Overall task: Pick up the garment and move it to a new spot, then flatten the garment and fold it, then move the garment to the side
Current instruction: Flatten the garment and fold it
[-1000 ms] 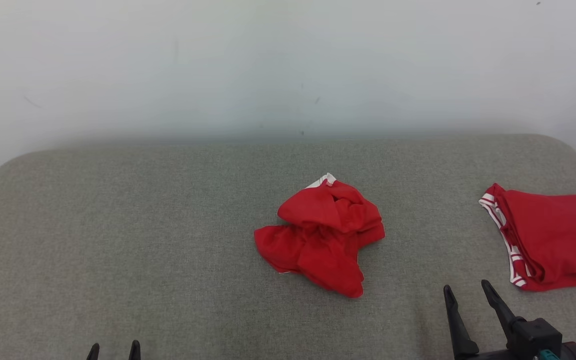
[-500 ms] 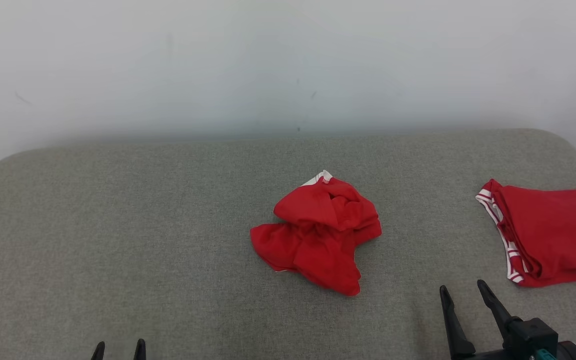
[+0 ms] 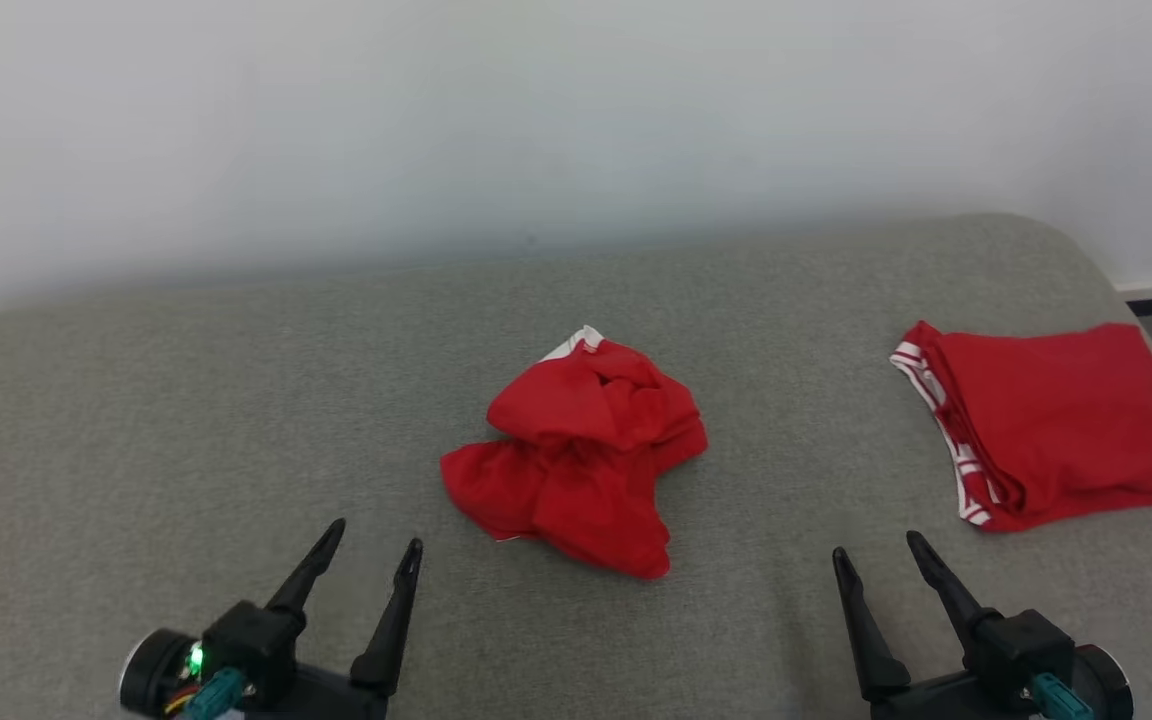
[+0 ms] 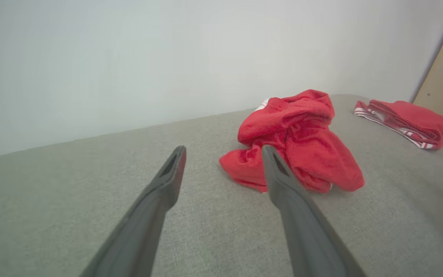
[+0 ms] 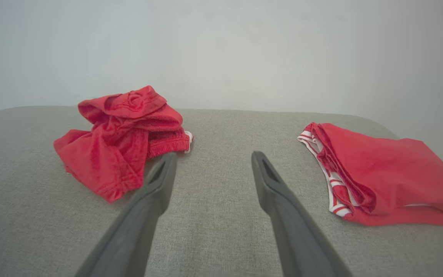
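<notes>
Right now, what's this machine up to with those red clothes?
A two-armed robot is facing a grey padded surface. A crumpled red garment sits in a heap in the middle, and a second red garment with a white-striped band lies flatter off to the right. The left gripper and right gripper are both open at the near edge, holding nothing and touching neither piece. Nothing has been picked up yet.

A folded red garment with a white-striped waistband lies flat at the right end of the grey fabric cushion. A plain white wall rises behind the cushion's far edge.
</notes>
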Robot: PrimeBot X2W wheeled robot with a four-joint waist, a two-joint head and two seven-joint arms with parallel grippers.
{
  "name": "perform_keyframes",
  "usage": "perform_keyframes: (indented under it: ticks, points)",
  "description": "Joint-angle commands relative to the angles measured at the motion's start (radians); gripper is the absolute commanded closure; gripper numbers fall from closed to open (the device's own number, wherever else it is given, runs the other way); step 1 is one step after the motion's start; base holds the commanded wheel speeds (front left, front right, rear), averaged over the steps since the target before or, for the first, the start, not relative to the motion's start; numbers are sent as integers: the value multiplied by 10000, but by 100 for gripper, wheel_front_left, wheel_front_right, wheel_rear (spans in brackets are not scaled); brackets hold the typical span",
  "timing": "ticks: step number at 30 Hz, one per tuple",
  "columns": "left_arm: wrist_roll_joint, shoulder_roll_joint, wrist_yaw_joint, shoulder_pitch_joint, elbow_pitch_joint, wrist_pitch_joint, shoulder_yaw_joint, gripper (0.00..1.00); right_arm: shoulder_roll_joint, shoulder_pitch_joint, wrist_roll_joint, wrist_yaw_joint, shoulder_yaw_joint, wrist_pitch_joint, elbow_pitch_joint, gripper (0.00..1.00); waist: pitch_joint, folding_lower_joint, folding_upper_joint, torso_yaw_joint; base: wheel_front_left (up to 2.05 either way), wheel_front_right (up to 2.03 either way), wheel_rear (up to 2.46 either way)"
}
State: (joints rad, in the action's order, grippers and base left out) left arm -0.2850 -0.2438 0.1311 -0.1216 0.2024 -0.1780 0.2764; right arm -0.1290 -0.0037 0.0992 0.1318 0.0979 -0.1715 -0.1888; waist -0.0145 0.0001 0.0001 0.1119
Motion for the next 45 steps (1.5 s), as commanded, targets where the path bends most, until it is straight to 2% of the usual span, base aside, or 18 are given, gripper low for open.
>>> perform_keyframes:
  ticks: [1,8,13,18,24,25,26,35,40,45]
  points:
    - [-111,-228,-17,-592,258,107,406,0,13,-184,62,-18,85,-8,-52,0,-401,-1,-1,933,0,0,0]
    - [-243,-559,-19,-1963,1144,680,1595,0,72,-263,184,-18,74,-202,-231,0,-679,-1,-1,1997,0,0,0]
    - [179,-655,-77,-2789,2001,1096,1937,0,142,-396,236,-18,122,-328,-357,0,-883,-1,-1,2606,0,0,0]
    - [481,-551,-328,-3505,2891,1362,2078,0,190,-501,294,-18,241,-438,-475,0,-1056,-1,-1,2896,0,0,0]
    - [481,-305,-708,-4199,3649,1164,1913,1,217,-577,335,-19,320,-504,-578,0,-1158,-1,-1,3044,0,0,0]
    - [458,-289,-719,-4310,3717,1057,1886,55,216,-593,338,-19,334,-521,-607,0,-1171,-1,-1,3055,0,0,0]
    - [399,-245,-733,-4424,3764,945,1839,100,213,-615,334,-19,340,-542,-624,0,-1179,-1,-1,3058,0,0,0]
    - [-153,622,-485,-5796,3330,-120,1648,100,227,-765,318,-19,368,-588,-751,0,-1118,-1,-1,2781,0,0,0]
    - [-555,1239,-321,-7010,2548,-483,1549,100,277,-729,309,-19,411,-619,-798,0,-1031,-1,-1,2598,0,0,0]
    - [-1458,1708,-243,-7964,1397,-717,1146,100,287,-622,295,-19,334,-636,-837,0,-905,-1,-1,2347,0,0,0]
